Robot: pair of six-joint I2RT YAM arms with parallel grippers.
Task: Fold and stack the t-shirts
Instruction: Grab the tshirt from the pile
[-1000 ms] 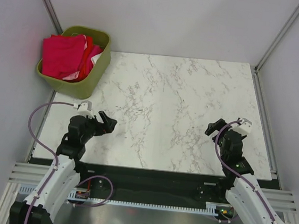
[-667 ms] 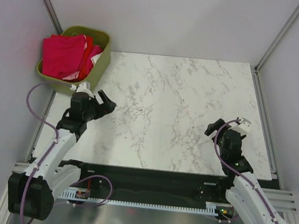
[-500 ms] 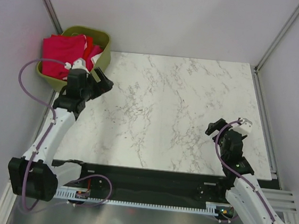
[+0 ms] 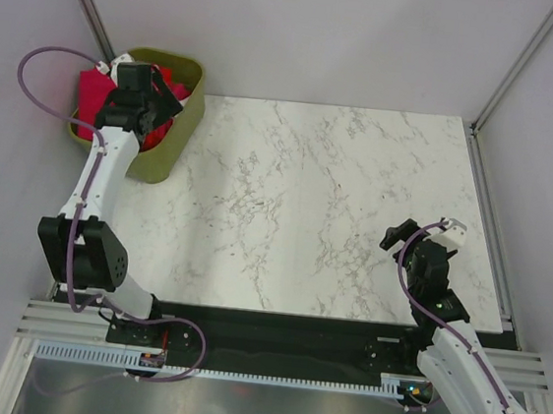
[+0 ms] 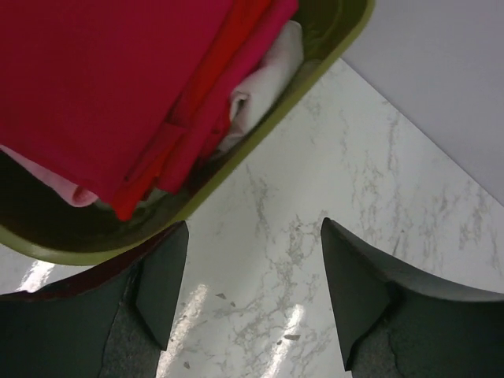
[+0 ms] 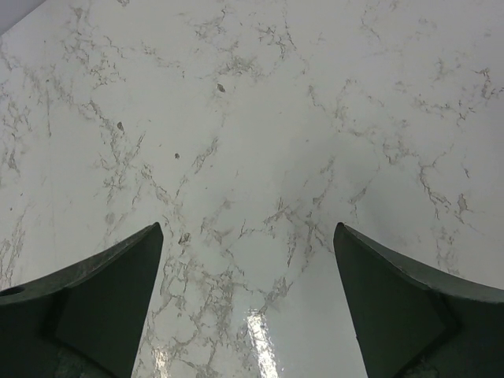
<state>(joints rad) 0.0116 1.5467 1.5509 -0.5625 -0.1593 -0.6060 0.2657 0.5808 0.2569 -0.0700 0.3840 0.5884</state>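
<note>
Holding the t-shirts: the olive-green basket (image 4: 186, 109) (image 5: 260, 134), which stands at the far left corner of the bench.
T-shirts (image 4: 92, 101) (image 5: 94, 71): all lie in the basket in a loose pile. A broad crimson layer is on top, with a brighter red fold under its edge. Pale pink cloth (image 5: 264, 79) is bunched against the basket wall that faces the bench.
Left gripper (image 4: 151, 105) (image 5: 248, 291): hangs above the basket, over the rim that faces the bench. Its 2 fingers are spread wide with nothing between them. In the wrist view only the basket rim and marble show in the gap, and the fingers are apart from the cloth.
Left arm: stretches from the near edge along the left edge to the far left corner, with a purple cable looping beside it.
Right gripper (image 4: 392, 235) (image 6: 248, 291): sits close to the right edge, nearer the near edge than the far one, above bare marble. Its 2 fingers are wide apart and hold nothing.
Bench (image 4: 328, 183): a white top veined like marble, with a glare spot in each wrist view.
</note>
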